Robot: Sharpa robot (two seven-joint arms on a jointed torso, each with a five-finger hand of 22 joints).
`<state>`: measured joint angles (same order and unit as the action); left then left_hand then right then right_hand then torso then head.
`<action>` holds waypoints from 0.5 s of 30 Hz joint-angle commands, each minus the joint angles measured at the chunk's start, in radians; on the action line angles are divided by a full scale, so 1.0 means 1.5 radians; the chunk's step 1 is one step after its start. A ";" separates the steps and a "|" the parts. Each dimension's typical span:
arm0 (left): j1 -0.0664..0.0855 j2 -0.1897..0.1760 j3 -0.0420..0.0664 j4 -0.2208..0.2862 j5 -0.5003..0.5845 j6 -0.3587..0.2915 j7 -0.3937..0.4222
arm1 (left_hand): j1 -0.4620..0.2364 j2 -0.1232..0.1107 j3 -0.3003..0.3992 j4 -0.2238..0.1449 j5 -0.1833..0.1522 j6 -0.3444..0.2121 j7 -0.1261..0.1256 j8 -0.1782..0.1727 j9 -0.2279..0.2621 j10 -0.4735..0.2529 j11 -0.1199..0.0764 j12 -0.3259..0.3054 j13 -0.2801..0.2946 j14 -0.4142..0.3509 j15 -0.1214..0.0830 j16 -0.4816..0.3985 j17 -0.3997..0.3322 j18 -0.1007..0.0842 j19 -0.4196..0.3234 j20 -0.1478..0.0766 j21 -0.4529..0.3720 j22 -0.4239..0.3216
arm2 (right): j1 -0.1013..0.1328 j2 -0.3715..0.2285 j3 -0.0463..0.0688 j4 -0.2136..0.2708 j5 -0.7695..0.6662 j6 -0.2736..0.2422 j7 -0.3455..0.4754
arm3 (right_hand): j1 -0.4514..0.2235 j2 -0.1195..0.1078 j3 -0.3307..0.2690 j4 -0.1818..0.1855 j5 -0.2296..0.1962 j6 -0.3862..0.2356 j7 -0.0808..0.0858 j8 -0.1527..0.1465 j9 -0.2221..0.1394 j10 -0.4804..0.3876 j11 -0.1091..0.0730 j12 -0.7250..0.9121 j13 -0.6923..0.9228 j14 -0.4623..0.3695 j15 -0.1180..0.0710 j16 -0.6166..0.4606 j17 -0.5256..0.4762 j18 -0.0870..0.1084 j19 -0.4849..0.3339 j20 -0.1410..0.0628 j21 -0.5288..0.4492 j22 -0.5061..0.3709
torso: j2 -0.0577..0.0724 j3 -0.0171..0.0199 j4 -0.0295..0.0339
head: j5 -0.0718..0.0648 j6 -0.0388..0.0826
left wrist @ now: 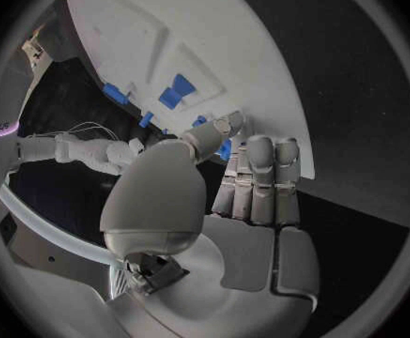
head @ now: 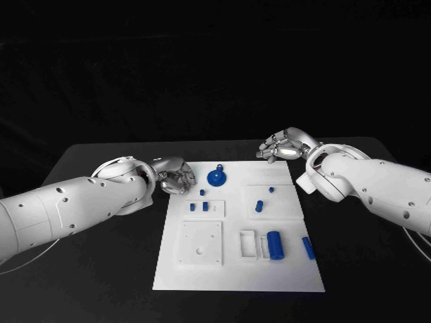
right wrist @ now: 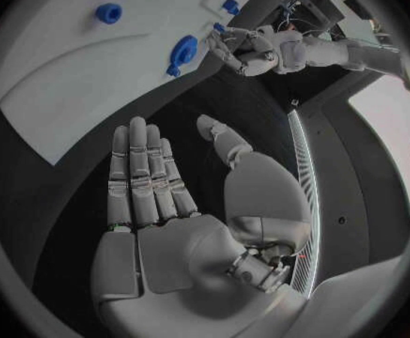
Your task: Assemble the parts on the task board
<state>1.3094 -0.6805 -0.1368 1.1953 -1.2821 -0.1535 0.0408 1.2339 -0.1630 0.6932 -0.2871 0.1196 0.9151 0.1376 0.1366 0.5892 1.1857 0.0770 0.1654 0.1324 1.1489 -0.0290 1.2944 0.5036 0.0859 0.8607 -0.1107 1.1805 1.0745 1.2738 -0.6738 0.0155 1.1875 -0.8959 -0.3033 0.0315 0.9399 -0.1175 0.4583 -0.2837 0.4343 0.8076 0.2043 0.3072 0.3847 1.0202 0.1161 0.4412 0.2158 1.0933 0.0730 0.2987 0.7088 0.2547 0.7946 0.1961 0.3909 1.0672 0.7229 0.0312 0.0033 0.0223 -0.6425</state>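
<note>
Parts lie scattered on the white task board at the middle of your black tabletop, none held. Your left robot hand sits empty at the board's far left corner, fingers loosely curled. Your right robot hand hangs flat and empty off the far right corner.

Two white robot arms reach in from the lower left and right edges of the head view. The left hand sits left of centre, fingers loosely curled and empty. The right hand is higher, right of centre, holding nothing. Its wrist view shows its fingers straight, thumb apart.
</note>
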 commanded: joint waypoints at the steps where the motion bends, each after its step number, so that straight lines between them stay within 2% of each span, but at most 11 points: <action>1: -0.001 -0.008 0.000 -0.008 0.058 -0.045 0.023 | 0.004 -0.006 0.005 0.001 0.001 -0.001 0.005 0.005 -0.001 -0.013 0.009 -0.004 -0.001 -0.009 0.003 -0.009 -0.004 0.032 -0.008 -0.008 -0.007 -0.003 | 0.000 -0.003 0.000 -0.002 -0.038 0.051 -0.008 | 0.022 0.000 0.004 -0.005 -0.014 0.002 -0.002 0.006 0.000 -0.006 -0.001 0.004 -0.001 0.000 0.001 -0.004 0.002 0.004 -0.005 0.001 -0.005 0.002 | -0.001 0.0010 0.0000 | -0.003 0.004; 4: 0.000 -0.014 0.005 -0.014 0.141 -0.066 0.042 | 0.004 -0.007 0.009 0.002 0.001 -0.001 0.009 0.008 -0.003 -0.015 0.012 -0.006 0.000 -0.029 0.007 -0.036 -0.016 0.026 -0.027 -0.002 -0.026 -0.010 | 0.000 -0.004 0.000 -0.011 -0.067 0.048 -0.004 | 0.051 0.000 0.011 -0.005 -0.030 0.010 -0.005 0.011 0.002 -0.005 0.000 -0.001 -0.005 0.002 0.001 -0.004 0.003 0.005 -0.003 0.001 -0.004 0.003 | -0.001 0.0004 0.0002 | -0.009 0.007; 6: 0.001 -0.016 0.009 -0.020 0.234 -0.079 0.061 | 0.003 -0.006 0.011 0.003 -0.001 0.000 0.009 0.011 -0.003 -0.014 0.014 -0.006 0.001 -0.042 0.009 -0.056 -0.025 0.020 -0.042 0.002 -0.040 -0.016 | 0.000 -0.007 0.000 -0.019 -0.086 0.051 -0.003 | 0.072 -0.003 0.018 -0.005 -0.039 0.014 -0.007 0.013 0.002 -0.015 0.005 -0.014 -0.012 0.008 -0.002 -0.002 0.005 0.005 0.004 -0.001 -0.003 0.002 | -0.001 -0.0001 0.0005 | -0.015 0.011; 8: 0.004 -0.019 0.009 -0.021 0.317 -0.087 0.080 | 0.001 -0.004 0.012 0.003 -0.003 0.003 0.012 0.015 -0.003 -0.009 0.014 -0.003 0.003 -0.054 0.010 -0.074 -0.033 0.015 -0.054 0.005 -0.052 -0.020 | 0.000 -0.012 0.000 -0.021 -0.113 0.055 -0.003 | 0.085 -0.004 0.023 -0.006 -0.043 0.017 -0.008 0.014 0.002 -0.017 0.008 -0.024 -0.018 0.019 -0.006 0.004 0.009 0.005 0.016 -0.004 0.001 0.002 | -0.002 -0.0006 0.0010 | -0.020 0.014; 10: 0.004 -0.022 0.008 -0.017 0.385 -0.092 0.101 | -0.006 0.002 0.009 0.004 -0.008 0.008 0.014 0.021 -0.003 0.020 0.004 0.014 0.012 -0.063 0.002 -0.094 -0.042 0.007 -0.067 0.006 -0.066 -0.025 | 0.000 -0.021 0.000 -0.016 -0.154 0.059 -0.009 | 0.101 -0.006 0.030 -0.006 -0.048 0.023 -0.010 0.017 0.003 -0.008 0.008 -0.034 -0.024 0.047 -0.018 0.019 0.020 0.005 0.047 -0.015 0.012 0.001 | -0.003 -0.0006 0.0014 | -0.024 0.022; 11: 0.004 -0.024 0.008 -0.013 0.406 -0.093 0.107 | -0.009 0.003 0.007 0.005 -0.012 0.010 0.014 0.023 -0.003 0.023 0.003 0.017 0.014 -0.067 0.002 -0.104 -0.046 0.004 -0.072 0.007 -0.071 -0.028 | 0.000 -0.025 0.000 -0.012 -0.174 0.067 -0.014 | 0.107 -0.006 0.031 -0.007 -0.049 0.027 -0.012 0.019 0.004 -0.002 0.006 -0.035 -0.025 0.065 -0.026 0.030 0.026 0.005 0.066 -0.021 0.020 0.001 | -0.003 -0.0004 0.0016 | -0.026 0.024; 12: 0.004 -0.027 0.008 -0.009 0.426 -0.094 0.112 | -0.013 0.004 0.005 0.004 -0.016 0.011 0.013 0.025 -0.003 0.023 0.003 0.019 0.015 -0.072 0.003 -0.117 -0.051 0.001 -0.079 0.007 -0.079 -0.031 | 0.000 -0.029 0.000 -0.008 -0.191 0.074 -0.017 | 0.112 -0.008 0.033 -0.007 -0.048 0.032 -0.015 0.022 0.006 0.009 0.002 -0.036 -0.025 0.084 -0.035 0.041 0.035 0.005 0.090 -0.030 0.029 0.001 | -0.003 -0.0003 0.0016 | -0.028 0.026; 13: 0.004 -0.031 0.008 -0.003 0.449 -0.092 0.119 | -0.016 0.005 0.002 0.005 -0.018 0.012 0.012 0.027 -0.003 0.020 0.004 0.019 0.016 -0.072 0.004 -0.124 -0.054 -0.002 -0.081 0.007 -0.083 -0.032 | 0.000 -0.032 0.000 -0.004 -0.206 0.080 -0.020 | 0.114 -0.010 0.031 -0.004 -0.046 0.039 -0.018 0.026 0.008 0.027 -0.007 -0.036 -0.023 0.117 -0.048 0.063 0.051 0.005 0.133 -0.046 0.048 0.003 | -0.003 -0.0001 0.0013 | -0.028 0.027; 15: 0.004 -0.037 0.008 0.006 0.487 -0.090 0.127 | -0.020 0.005 -0.003 0.005 -0.021 0.011 0.012 0.029 -0.004 0.015 0.006 0.018 0.015 -0.068 0.005 -0.128 -0.055 -0.003 -0.079 0.005 -0.085 -0.033 | 0.000 -0.037 0.000 0.005 -0.226 0.085 -0.022 | 0.115 -0.008 0.030 -0.007 -0.044 0.044 -0.021 0.028 0.011 0.048 -0.015 -0.046 -0.022 0.137 -0.058 0.085 0.072 0.005 0.167 -0.063 0.056 0.000 | -0.003 -0.0011 0.0006 | -0.028 0.028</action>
<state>1.3148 -0.7328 -0.1247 1.1932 -0.7617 -0.2594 0.1572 1.2122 -0.1577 0.6930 -0.2792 0.0917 0.9240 0.1574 0.1772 0.5845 1.2170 0.0870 0.1927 0.1551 1.0459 -0.0220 1.1043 0.4215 0.0866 0.7432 -0.0786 1.0568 1.0260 1.2736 -0.7270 0.0157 1.1845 -1.1090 -0.2278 0.0137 1.1032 -0.1317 0.5037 -0.2928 0.3640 0.8679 0.1702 0.3447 0.4000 1.0828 0.0975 0.3771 0.1821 1.2883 -0.0093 0.4169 0.8087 0.2471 1.0290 0.1096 0.4700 1.0687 0.7192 0.0307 0.0047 -0.0179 -0.6053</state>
